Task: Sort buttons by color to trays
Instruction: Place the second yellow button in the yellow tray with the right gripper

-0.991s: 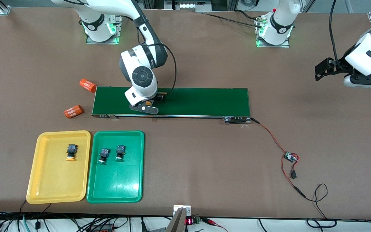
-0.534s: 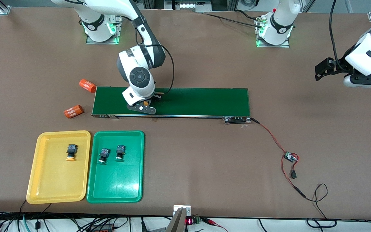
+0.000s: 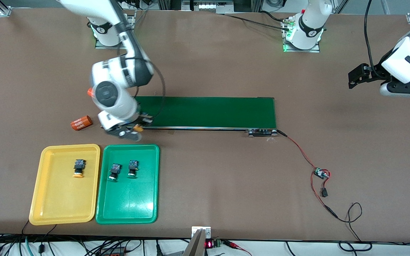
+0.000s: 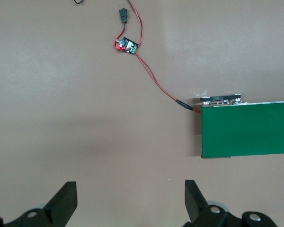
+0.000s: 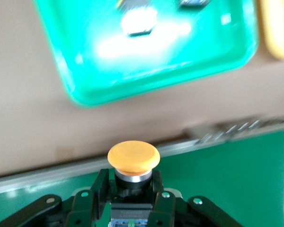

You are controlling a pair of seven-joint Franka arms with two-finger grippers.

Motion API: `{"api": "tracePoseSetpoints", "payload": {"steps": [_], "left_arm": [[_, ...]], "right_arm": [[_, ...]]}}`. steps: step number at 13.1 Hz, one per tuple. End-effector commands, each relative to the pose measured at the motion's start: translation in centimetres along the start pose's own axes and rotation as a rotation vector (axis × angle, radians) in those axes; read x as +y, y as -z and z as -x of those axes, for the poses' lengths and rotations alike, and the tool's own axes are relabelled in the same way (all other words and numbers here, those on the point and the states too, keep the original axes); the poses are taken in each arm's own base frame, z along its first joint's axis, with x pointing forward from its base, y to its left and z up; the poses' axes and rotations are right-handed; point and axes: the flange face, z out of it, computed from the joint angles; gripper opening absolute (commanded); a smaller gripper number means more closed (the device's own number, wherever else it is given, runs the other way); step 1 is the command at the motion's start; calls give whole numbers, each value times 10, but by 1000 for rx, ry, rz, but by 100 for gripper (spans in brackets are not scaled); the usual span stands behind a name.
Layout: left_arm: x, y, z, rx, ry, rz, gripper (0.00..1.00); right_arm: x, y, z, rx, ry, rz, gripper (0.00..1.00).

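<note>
The worktop (image 3: 226, 177) is seen carrying a dark-green belt (image 3: 208, 112) at centre frame. At lower left of the frame, a yellow tray (image 3: 48, 206) with one yellow-orange button (image 3: 78, 168) is set beside a green tray (image 3: 137, 206) with two green buttons (image 3: 123, 170). Above the belt's end by the trays, a second yellow-orange button (image 5: 133, 161) is held clamped in the right pincer (image 3: 131, 132). At the frame's right edge, the left pincer (image 4: 128, 201) is parked wide apart.

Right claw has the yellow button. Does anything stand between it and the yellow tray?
Nothing visible does. The right claw, shut on the yellow button, hangs over the belt's edge nearest the trays. The yellow tray lies past the green tray's corner, toward the right arm's end; one button lies in it, with bare floor around.
</note>
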Motion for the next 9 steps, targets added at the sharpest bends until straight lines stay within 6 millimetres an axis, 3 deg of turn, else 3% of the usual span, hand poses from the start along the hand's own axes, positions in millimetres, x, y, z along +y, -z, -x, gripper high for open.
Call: {"api": "tracePoseSetpoints", "payload": {"steps": [1,3,4,8,9], "left_arm": [[-2,9,3,9,5,-32,100],[-2,9,3,11,5,-30,100],[-2,9,3,11,5,-29,100],[-5,12,5,-6,12,-28,100],[-5,12,6,-12,12,-29,100]], "right_arm": [[74,-3,-73,22,-17,-3,2],[147,-19,-124,28,76,16,0],[173,-24,-141,33,158,26,0],[265,-57,-177,14,400,49,0],[280,-62,-185,15,436,53,0]]}}
